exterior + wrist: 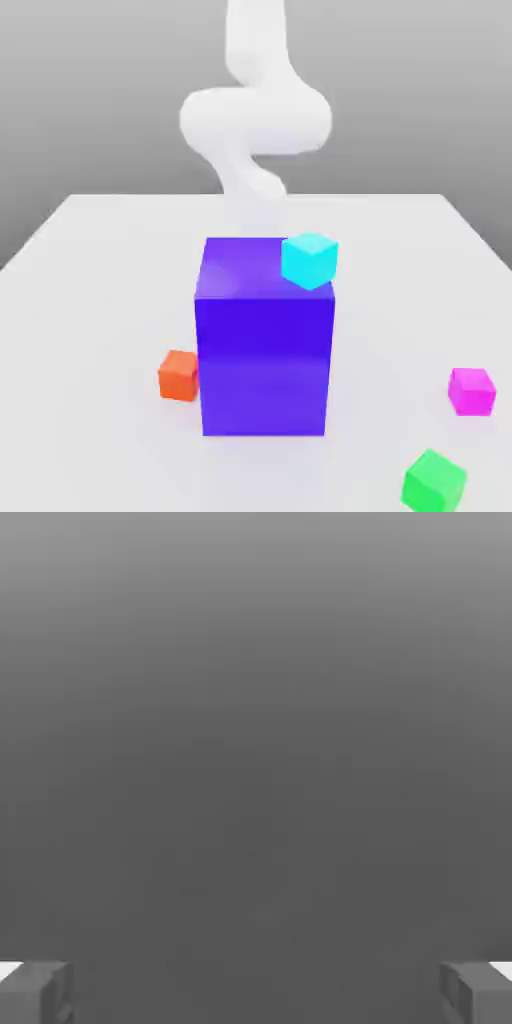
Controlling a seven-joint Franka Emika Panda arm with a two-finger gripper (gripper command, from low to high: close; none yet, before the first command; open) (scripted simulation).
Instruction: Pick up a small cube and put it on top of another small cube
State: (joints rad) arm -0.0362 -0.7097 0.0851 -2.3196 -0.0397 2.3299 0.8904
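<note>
The small magenta-pink cube (471, 390) rests on the white table near the exterior view's right edge. The small bright green cube (434, 482) lies a little nearer the camera than it, tilted, by the front edge. My white arm (256, 120) rises at the back of the table behind the big block. In the hand view my gripper (256, 992) is open, its two grey fingertips (38, 992) far apart with nothing between them, facing plain grey background.
A tall blue-violet block (265, 340) stands in the middle of the table (90, 300). A cyan small cube (309, 260) sits at its upper near right corner. An orange-red small cube (179, 375) lies against the block's left side.
</note>
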